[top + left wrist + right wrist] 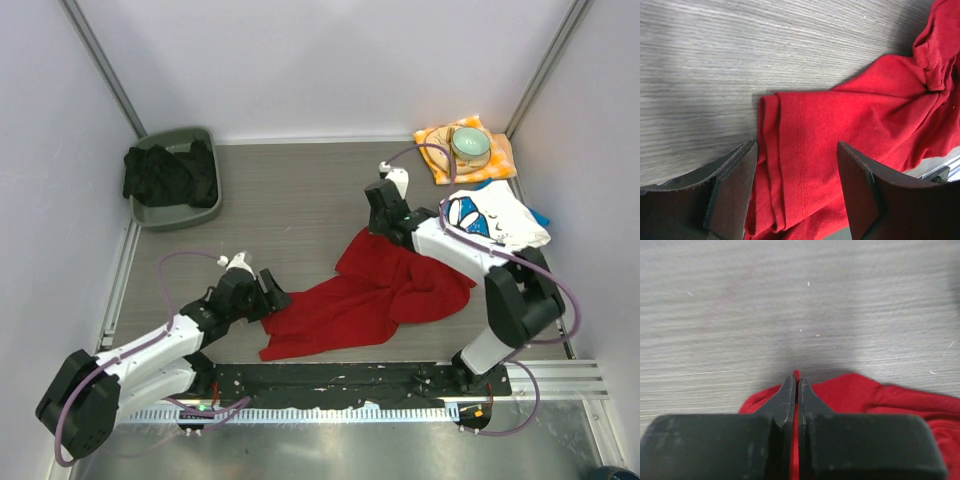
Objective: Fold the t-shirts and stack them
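The red tee (370, 300) lies crumpled between the arms, its length running left to right; right gripper (796, 380) pinches its far corner, left gripper (795, 150) straddles its left hem, jaws apart

Left arm (150, 355) stretched low, jaws apart; right arm (470, 255) extended forward, jaws pressed together

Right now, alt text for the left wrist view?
The left gripper, jaws open, straddles the hemmed edge of a crumpled red t-shirt lying on a grey wood-grain table. The shirt bunches up toward the upper right.
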Robot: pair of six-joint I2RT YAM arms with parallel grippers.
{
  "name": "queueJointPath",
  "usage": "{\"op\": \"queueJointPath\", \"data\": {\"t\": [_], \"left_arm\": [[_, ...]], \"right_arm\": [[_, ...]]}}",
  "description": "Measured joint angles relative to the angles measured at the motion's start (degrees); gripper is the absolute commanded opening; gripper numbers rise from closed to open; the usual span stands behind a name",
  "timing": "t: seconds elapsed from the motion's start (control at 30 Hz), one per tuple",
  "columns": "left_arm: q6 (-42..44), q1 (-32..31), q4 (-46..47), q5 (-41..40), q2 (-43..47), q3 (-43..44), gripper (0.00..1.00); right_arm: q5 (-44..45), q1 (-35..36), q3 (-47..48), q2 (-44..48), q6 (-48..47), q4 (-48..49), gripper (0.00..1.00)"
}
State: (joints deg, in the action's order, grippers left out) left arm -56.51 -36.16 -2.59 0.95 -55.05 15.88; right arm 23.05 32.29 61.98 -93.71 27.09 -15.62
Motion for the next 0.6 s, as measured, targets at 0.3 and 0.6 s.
{"op": "queueJointPath", "data": {"t": [0.3, 0.6], "left_arm": [[-0.07, -0.22, -21.68, -12.02, 13.07, 3.61, 0.79], [-0.11, -0.22, -29.42, -16.11, 10.54, 6.16, 0.69]], "right_arm": [[1.97, 0.0, 0.15, 10.62, -0.42, -1.11, 0.01], [1.55, 0.0, -2.16, 10.73, -0.11, -1.84, 0.01]]}}
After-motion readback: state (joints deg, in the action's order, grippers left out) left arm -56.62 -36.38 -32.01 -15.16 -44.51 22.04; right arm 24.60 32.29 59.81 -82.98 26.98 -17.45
